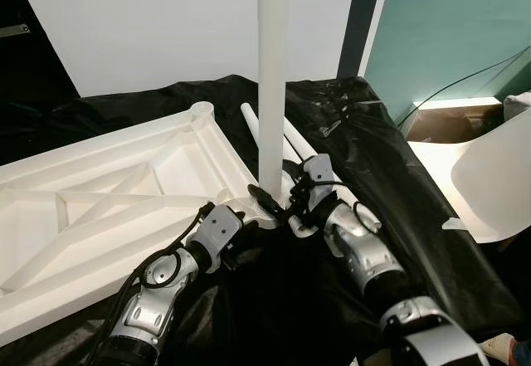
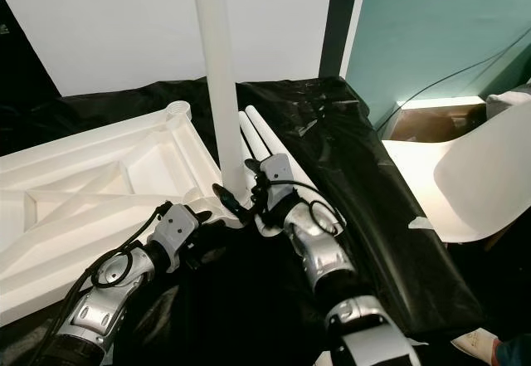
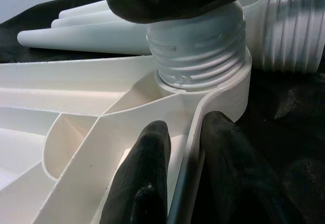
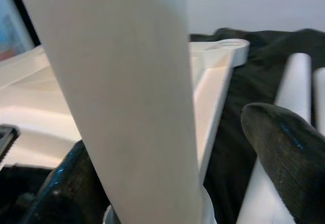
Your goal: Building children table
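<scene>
Your left gripper (image 1: 242,226) reaches forward and inward from the lower left, silver forearm low over the black plastic sheet (image 1: 431,208). Its two black fingers (image 3: 147,168) are pinched shut on the thin outer rim of the upside-down white plastic tabletop (image 1: 108,208), just below the corner socket (image 3: 223,89), one finger inside the rim and one outside.

Your right gripper (image 1: 278,202) comes in from the lower right, forearm angled up and to the left, wrist bent toward the same corner. Its fingers straddle the base of the upright white plastic table leg (image 1: 272,84); in the right wrist view the leg (image 4: 127,97) fills the gap between them, one finger (image 4: 284,153) standing a little off it, so I can't tell if it's really clamped.

The leg stands vertical, long axis straight up and out of the top of the head views, threaded end (image 3: 198,51) down and seated in the socket, several threads exposed.

The tabletop lies flat, ribbed underside up, stretching away to your left. Its far corner socket (image 1: 202,113) is open. Just beyond the right gripper, three spare white legs (image 2: 264,138) lie side by side on the sheet, pointing away from you. Farther right sits a curved white plastic chair shell (image 1: 494,175).
</scene>
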Tool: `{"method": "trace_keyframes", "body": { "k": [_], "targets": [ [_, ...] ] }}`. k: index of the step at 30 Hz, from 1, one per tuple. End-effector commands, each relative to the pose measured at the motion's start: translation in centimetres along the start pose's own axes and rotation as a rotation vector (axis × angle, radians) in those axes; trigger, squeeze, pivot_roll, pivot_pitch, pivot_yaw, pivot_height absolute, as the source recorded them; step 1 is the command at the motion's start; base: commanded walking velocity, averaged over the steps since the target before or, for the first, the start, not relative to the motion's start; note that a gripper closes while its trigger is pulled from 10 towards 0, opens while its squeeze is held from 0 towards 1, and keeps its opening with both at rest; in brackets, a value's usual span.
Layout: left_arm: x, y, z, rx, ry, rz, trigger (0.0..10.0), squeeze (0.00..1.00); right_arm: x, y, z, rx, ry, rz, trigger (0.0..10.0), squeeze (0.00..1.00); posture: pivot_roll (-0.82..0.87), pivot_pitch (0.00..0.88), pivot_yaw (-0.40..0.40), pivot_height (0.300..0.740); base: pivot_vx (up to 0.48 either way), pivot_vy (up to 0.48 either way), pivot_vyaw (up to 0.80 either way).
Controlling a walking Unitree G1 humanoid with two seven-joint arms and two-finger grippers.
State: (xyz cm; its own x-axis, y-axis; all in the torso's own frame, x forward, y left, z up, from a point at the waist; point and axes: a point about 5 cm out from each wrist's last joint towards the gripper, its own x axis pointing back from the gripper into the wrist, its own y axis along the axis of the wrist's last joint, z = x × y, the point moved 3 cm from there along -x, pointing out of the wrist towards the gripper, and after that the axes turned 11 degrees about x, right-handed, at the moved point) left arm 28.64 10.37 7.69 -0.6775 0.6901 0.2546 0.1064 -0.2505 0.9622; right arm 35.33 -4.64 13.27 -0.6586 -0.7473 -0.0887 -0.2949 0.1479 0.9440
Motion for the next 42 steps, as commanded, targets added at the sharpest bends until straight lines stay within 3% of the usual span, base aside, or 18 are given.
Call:
{"method": "trace_keyframes", "body": {
  "k": [1, 4, 6, 7, 8, 9, 18, 23, 25, 26, 27, 28, 29, 30, 32, 34, 38, 42],
  "targets": [
    [0.1, -3.2, -1.8, 0.067, -0.066, 0.117, 10.0, 0.00, 0.2, -0.4, -0.1, -0.021, 0.067, 0.017, 10.0, 0.00, 0.16, 0.000, -0.023, 0.740, 0.000, 0.000, 0.00],
    [0.0, -3.2, -1.8, 0.066, -0.066, 0.116, 10.0, 0.00, 0.3, -0.3, -0.1, -0.017, 0.128, 0.020, 10.0, 0.00, 0.16, 0.000, -0.022, 0.740, 0.000, 0.000, 0.00],
    [0.0, -3.1, -1.7, 0.064, -0.065, 0.114, 10.0, 0.00, 0.6, 0.0, -0.2, 0.000, 0.273, 0.027, 10.0, 0.00, 0.16, 0.000, -0.022, 0.740, 0.000, 0.000, 0.00],
    [0.0, -3.1, -1.7, 0.063, -0.065, 0.114, 10.0, 0.00, 0.8, 0.1, -0.2, -0.004, 0.340, 0.035, 3.9, 0.00, 0.16, 0.000, -0.023, 0.740, 0.000, 0.000, 0.00],
    [0.0, -3.1, -1.7, 0.063, -0.065, 0.114, 10.0, 0.00, 0.8, 0.1, -0.2, -0.004, 0.340, 0.035, 3.9, 0.00, 0.16, 0.000, -0.023, 0.740, 0.000, 0.000, 0.00],
    [0.0, -3.1, -1.7, 0.062, -0.064, 0.114, 10.0, 0.00, 0.9, 0.2, -0.1, 0.001, 0.395, 0.036, 0.0, 0.00, 0.16, 0.000, -0.022, 0.740, 0.000, 0.000, 0.00],
    [0.1, -3.0, -1.5, 0.058, -0.057, 0.115, 10.0, 0.00, 0.7, 0.6, -1.0, 0.017, 0.422, 0.039, 0.0, 0.00, 0.17, 0.000, -0.024, 0.740, 0.000, 0.000, 0.00],
    [0.2, -3.1, -1.7, 0.058, -0.058, 0.115, 10.0, 0.00, 1.1, -0.2, 0.7, -0.047, 0.424, 0.039, 0.0, 0.00, 0.17, 0.000, -0.034, 0.740, 0.000, 0.000, 0.00],
    [0.2, -3.1, -1.7, 0.058, -0.058, 0.115, 10.0, 0.00, 1.1, -0.2, 0.7, -0.047, 0.424, 0.039, 0.0, 0.00, 0.17, 0.000, -0.034, 0.740, 0.000, 0.000, 0.00],
    [0.2, -3.1, -1.7, 0.060, -0.057, 0.114, 10.0, 0.00, 1.2, -0.2, 1.6, -0.057, 0.397, 0.018, 0.0, 0.00, 0.17, 0.000, -0.034, 0.740, 0.000, 0.000, 0.00],
    [0.1, -3.1, -1.7, 0.062, -0.055, 0.113, 10.0, 0.00, 1.2, -0.4, 2.4, -0.071, 0.263, -0.014, 0.0, 0.00, 0.17, 0.000, -0.037, 0.740, 0.000, 0.000, 0.00],
    [0.1, -3.1, -1.8, 0.064, -0.054, 0.112, 10.0, 0.00, 1.4, -0.5, 2.7, -0.086, 0.134, -0.036, 0.0, 0.00, 0.17, 0.000, -0.036, 0.740, 0.000, 0.000, 0.00],
    [0.1, -3.1, -1.8, 0.064, -0.054, 0.112, 10.0, 0.00, 1.4, -0.5, 2.7, -0.086, 0.134, -0.036, 0.0, 0.00, 0.17, 0.000, -0.036, 0.740, 0.000, 0.000, 0.00],
    [0.1, -3.1, -1.8, 0.066, -0.054, 0.111, 10.0, 0.00, 1.6, -0.5, 2.6, -0.086, 0.027, -0.054, 0.0, 0.00, 0.17, 0.000, -0.030, 0.740, 0.000, 0.000, 0.00],
    [0.1, -3.1, -1.9, 0.069, -0.055, 0.109, 10.0, 0.00, 1.7, -0.5, 2.1, -0.091, -0.047, -0.060, 0.0, 0.00, 0.17, 0.000, -0.030, 0.740, 0.000, 0.000, 0.00],
    [0.2, -3.4, -2.2, 0.070, -0.070, 0.119, 10.0, 0.00, 1.7, -0.3, -0.4, -0.082, -0.208, -0.065, 0.0, 0.00, 0.16, 0.000, -0.019, 0.740, 0.000, 0.000, 0.00],
    [0.2, -3.6, -2.5, 0.070, -0.083, 0.126, 10.0, 0.00, 2.0, 0.2, -2.1, -0.055, -0.341, -0.066, 0.0, 0.00, 0.15, 0.000, -0.014, 0.740, 0.000, 0.000, 0.00],
    [0.0, -3.4, -2.5, 0.071, -0.081, 0.121, 10.0, 0.00, 2.5, -0.1, -1.8, -0.053, -0.380, -0.042, 0.0, 0.00, 0.16, 0.000, -0.019, 0.740, 0.000, 0.000, 0.00]
  ]
}}
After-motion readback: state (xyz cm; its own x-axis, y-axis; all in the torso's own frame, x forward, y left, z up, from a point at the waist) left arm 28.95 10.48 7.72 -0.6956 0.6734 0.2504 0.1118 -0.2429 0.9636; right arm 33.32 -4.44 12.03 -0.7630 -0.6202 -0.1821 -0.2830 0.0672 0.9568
